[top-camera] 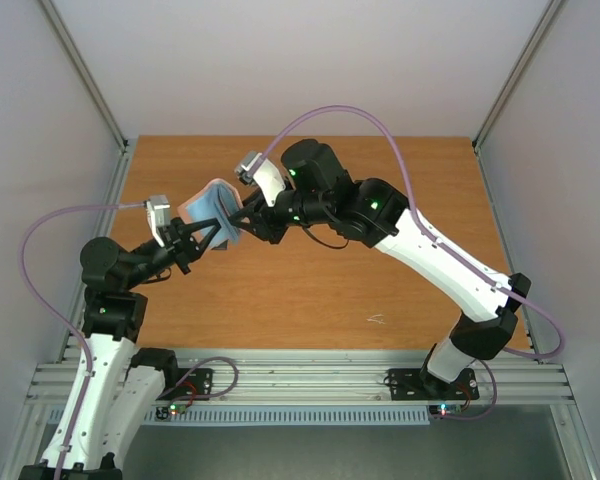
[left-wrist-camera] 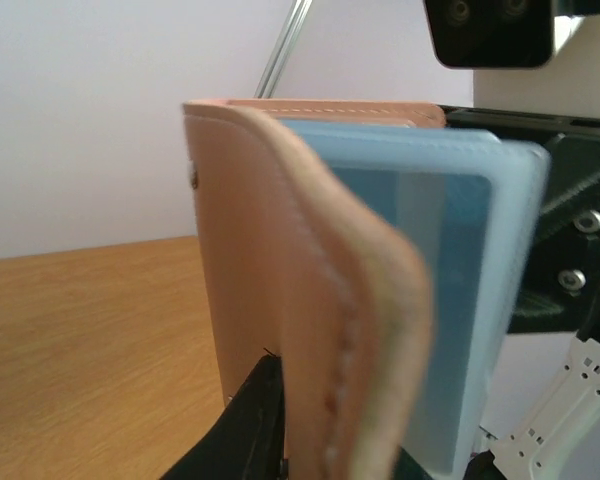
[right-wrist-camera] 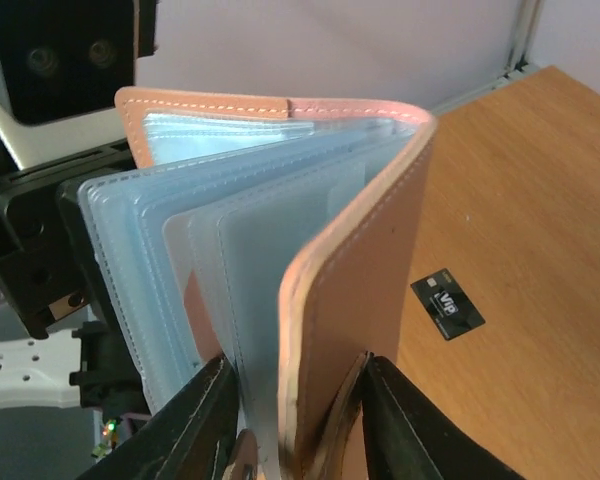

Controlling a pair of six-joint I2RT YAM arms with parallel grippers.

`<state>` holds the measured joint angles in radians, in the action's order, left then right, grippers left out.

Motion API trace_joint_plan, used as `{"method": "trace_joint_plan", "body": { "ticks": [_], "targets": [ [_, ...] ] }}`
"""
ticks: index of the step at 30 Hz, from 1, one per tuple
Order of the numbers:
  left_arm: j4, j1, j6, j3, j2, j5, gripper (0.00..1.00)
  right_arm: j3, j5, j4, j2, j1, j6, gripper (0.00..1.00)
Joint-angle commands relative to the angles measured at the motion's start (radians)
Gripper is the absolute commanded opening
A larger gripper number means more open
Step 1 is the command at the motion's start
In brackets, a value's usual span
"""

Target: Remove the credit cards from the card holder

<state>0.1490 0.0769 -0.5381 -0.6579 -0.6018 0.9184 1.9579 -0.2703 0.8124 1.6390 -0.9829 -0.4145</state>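
Note:
The card holder (top-camera: 215,205) hangs in the air over the table's back left, held by my left gripper. Its taupe cover (left-wrist-camera: 280,300) and light blue sleeves (left-wrist-camera: 480,300) fill the left wrist view. A darker blue rectangle (left-wrist-camera: 450,250) shows through one sleeve, perhaps the blue card. My left gripper (top-camera: 208,238) is shut on one cover from below; one finger (left-wrist-camera: 240,430) shows. My right gripper (right-wrist-camera: 295,440) is closing on the other cover (right-wrist-camera: 360,290) together with some sleeves (right-wrist-camera: 250,280). The dark grey-black card (right-wrist-camera: 447,303) lies flat on the table. The white card is out of view.
The wooden table (top-camera: 310,290) has a small pale mark (top-camera: 377,319) at its front middle. Grey walls with metal frame posts (top-camera: 90,80) close in the sides and back. The right arm (top-camera: 430,250) stretches across the table's middle.

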Motion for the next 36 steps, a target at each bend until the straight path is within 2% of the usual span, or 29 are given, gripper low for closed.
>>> {"method": "trace_joint_plan", "body": {
  "ticks": [1, 5, 7, 8, 11, 15, 17, 21, 23, 31, 34, 36],
  "targets": [
    [0.098, 0.004, -0.03, -0.006, 0.019, 0.083, 0.15, -0.008, 0.085, -0.004, -0.023, 0.037, 0.029, 0.33],
    [0.112, 0.004, -0.056, -0.004, 0.017, 0.093, 0.24, -0.032, 0.06, -0.028, -0.042, 0.047, 0.046, 0.23],
    [0.111, 0.004, -0.057, -0.001, 0.014, 0.089, 0.24, -0.036, 0.028, -0.042, -0.04, 0.047, 0.049, 0.18],
    [0.107, 0.004, -0.055, 0.0, 0.012, 0.081, 0.23, -0.034, 0.004, -0.047, -0.034, 0.047, 0.051, 0.16],
    [0.075, 0.004, -0.037, 0.001, 0.01, 0.049, 0.09, -0.026, -0.049, -0.049, -0.019, 0.047, 0.052, 0.08],
    [0.062, 0.004, -0.029, 0.0, 0.013, 0.041, 0.07, -0.027, -0.052, -0.048, -0.025, 0.048, 0.046, 0.01],
    [0.061, 0.004, -0.035, 0.001, 0.014, 0.038, 0.14, -0.027, -0.052, -0.046, -0.031, 0.049, 0.041, 0.01],
    [0.061, 0.004, -0.04, 0.006, 0.015, 0.024, 0.49, -0.024, -0.018, -0.041, -0.039, 0.051, 0.056, 0.01],
    [0.058, 0.004, -0.04, 0.008, 0.017, 0.023, 0.57, -0.017, -0.002, -0.035, -0.035, 0.051, 0.071, 0.01],
    [0.052, 0.004, -0.029, 0.003, 0.017, 0.028, 0.62, 0.008, -0.006, -0.012, -0.019, 0.051, 0.068, 0.01],
    [0.062, 0.004, -0.027, 0.002, 0.017, 0.036, 0.56, 0.007, -0.011, -0.012, -0.026, 0.052, 0.058, 0.01],
    [0.074, 0.004, -0.036, 0.0, 0.018, 0.036, 0.6, 0.009, -0.005, -0.009, -0.029, 0.052, 0.052, 0.01]
  ]
}}
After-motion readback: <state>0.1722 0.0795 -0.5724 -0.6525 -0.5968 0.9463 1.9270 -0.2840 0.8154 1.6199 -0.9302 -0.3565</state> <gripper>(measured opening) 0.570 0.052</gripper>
